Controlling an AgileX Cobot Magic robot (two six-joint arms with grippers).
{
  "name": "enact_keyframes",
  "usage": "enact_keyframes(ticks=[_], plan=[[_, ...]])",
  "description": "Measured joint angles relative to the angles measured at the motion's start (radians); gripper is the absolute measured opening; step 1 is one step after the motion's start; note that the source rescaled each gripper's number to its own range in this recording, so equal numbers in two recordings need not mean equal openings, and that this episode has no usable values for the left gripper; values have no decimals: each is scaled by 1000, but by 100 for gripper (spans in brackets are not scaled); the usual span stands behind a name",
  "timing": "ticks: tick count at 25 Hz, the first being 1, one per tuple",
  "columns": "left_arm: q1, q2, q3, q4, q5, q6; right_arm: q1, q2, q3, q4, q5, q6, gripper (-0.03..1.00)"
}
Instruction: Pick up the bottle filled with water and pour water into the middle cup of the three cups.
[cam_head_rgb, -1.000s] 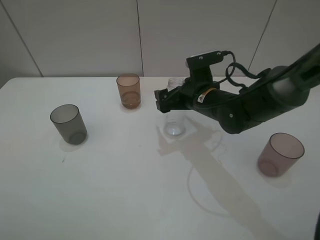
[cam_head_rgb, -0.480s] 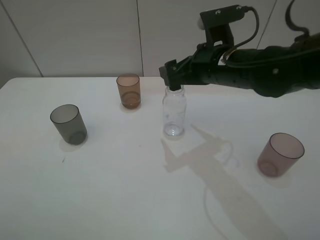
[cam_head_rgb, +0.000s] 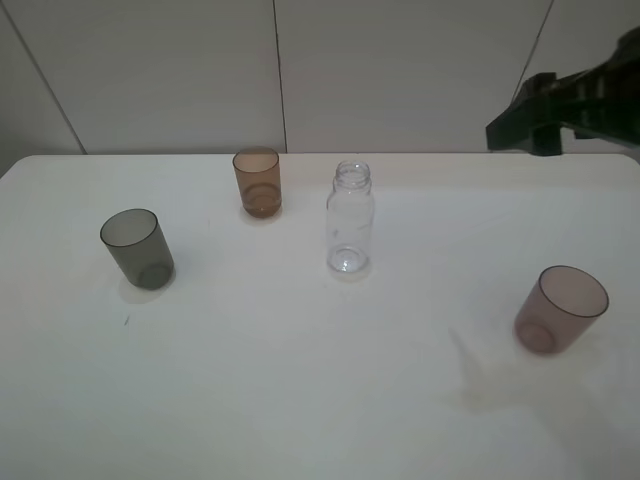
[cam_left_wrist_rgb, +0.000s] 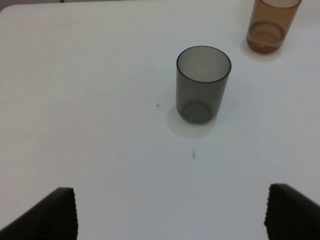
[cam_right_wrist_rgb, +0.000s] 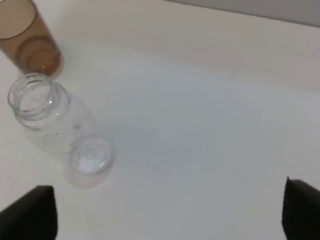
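The clear capless bottle (cam_head_rgb: 350, 215) stands upright on the white table (cam_head_rgb: 300, 380), right of the orange-brown cup (cam_head_rgb: 257, 182). The smoky grey cup (cam_head_rgb: 136, 248) stands at the left and the pinkish-mauve cup (cam_head_rgb: 561, 309) at the right. My right gripper (cam_head_rgb: 530, 125) is high at the far right, well away from the bottle, open and empty. The right wrist view shows its fingers spread wide (cam_right_wrist_rgb: 167, 212) over bare table, with the bottle (cam_right_wrist_rgb: 50, 120) and the orange-brown cup (cam_right_wrist_rgb: 25, 40) off to the left. My left gripper (cam_left_wrist_rgb: 170, 212) is open and empty, short of the grey cup (cam_left_wrist_rgb: 202, 82).
A grey panelled wall (cam_head_rgb: 300, 70) runs behind the table's far edge. The orange-brown cup (cam_left_wrist_rgb: 272, 22) shows at the edge of the left wrist view. The left arm is out of the exterior view.
My right gripper let go of the bottle's neck, rose and drew back to the upper right. The bottle stays standing upright where it was set.
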Motion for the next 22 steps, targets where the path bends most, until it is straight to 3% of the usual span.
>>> enact_keyframes(ticks=[7,11,16,22], plan=[[0,0,0,0,0,0,-34,-392,0,-63,255,11,100],[0,0,0,0,0,0,-34,-595,0,-74,351,11,100],[0,0,0,0,0,0,-34,-782,22,-74,386,11,100],[0,0,0,0,0,0,-34,-952,154,-78,401,11,100]])
